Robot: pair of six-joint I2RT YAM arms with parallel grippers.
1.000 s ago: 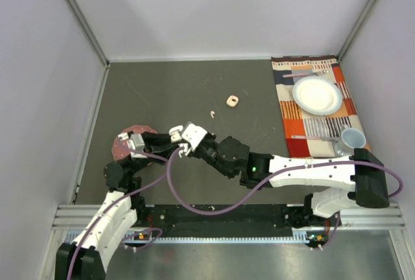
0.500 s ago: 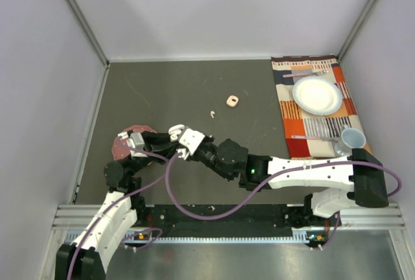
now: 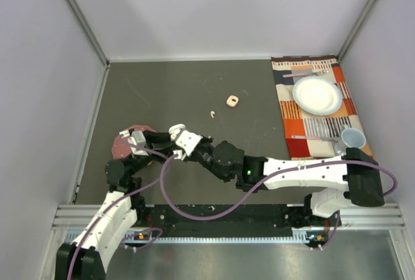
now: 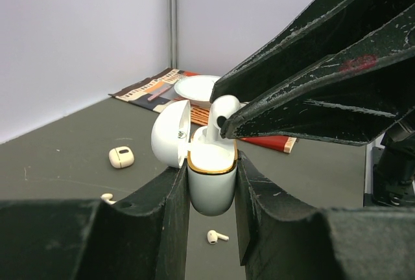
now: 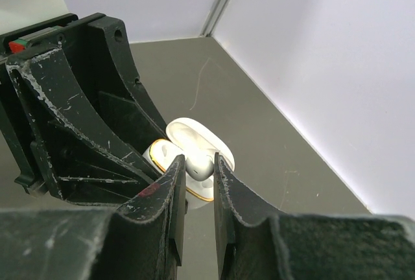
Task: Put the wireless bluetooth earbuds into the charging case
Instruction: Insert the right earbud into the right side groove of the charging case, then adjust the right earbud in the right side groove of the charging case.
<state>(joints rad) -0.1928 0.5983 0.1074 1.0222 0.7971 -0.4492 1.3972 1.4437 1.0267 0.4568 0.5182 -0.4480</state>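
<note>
Left pincer (image 4: 212,163) clamps the open white charging case (image 4: 210,196); right pincer (image 5: 200,183) pinches a white earbud (image 4: 224,115) at its mouth. Peach case (image 3: 232,101) lies toward two o'clock.

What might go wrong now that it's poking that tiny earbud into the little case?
The white earbud looks only partway into the white charging case; if the right pincer lets go early, it might tip out. The push might also slide the case, which the left pincer pinches only by its sides. The open lid stands close to the right pincer and might get knocked.
</note>
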